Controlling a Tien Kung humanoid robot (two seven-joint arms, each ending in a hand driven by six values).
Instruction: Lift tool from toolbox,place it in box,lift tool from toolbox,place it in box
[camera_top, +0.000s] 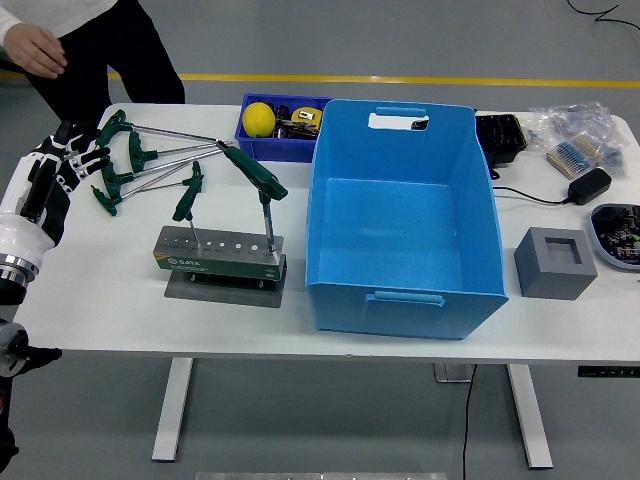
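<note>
Left hand (70, 150) hovering with fingers spread and empty beside loose green-handled T-wrenches (135, 165), two more wrenches standing in the tool rack (222, 262), blue box (402, 215) sitting right of it

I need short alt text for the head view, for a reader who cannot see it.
The robot's left hand hovers open beside green-handled T-wrenches lying on a white table; two more stand in a grey tool stand next to an empty blue box.
</note>
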